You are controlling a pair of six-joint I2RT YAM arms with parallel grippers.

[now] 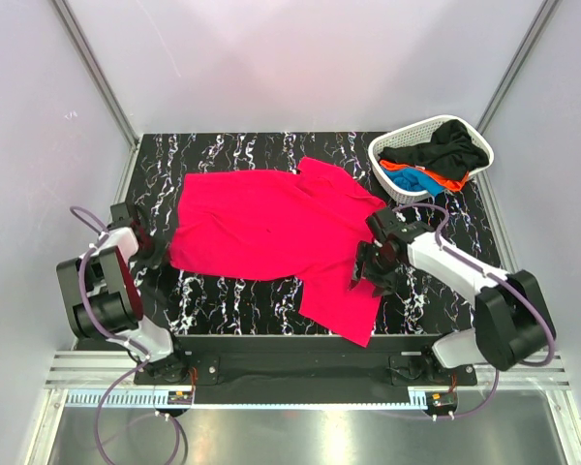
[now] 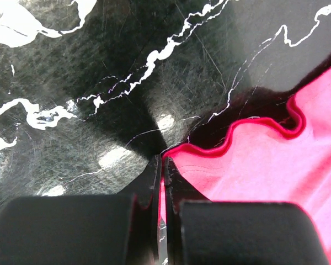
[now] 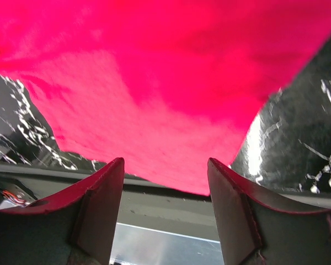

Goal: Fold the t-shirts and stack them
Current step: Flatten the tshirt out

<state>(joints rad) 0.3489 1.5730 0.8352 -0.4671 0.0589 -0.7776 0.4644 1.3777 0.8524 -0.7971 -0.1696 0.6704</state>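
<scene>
In the basket [image 1: 380, 160], the black t-shirt [image 1: 452, 145] covers most of the blue t-shirt [image 1: 413, 178] and orange t-shirt [image 1: 453, 182]; only slivers show. From above, the right gripper [image 1: 366, 273] hides part of the pinkish-red t-shirt [image 1: 261, 228]. In the left wrist view, the left gripper [image 2: 161, 163] meets the shirt's hem, seemingly pinching it; the held cloth is hidden. The right wrist view cuts off the shirt on three sides.
</scene>
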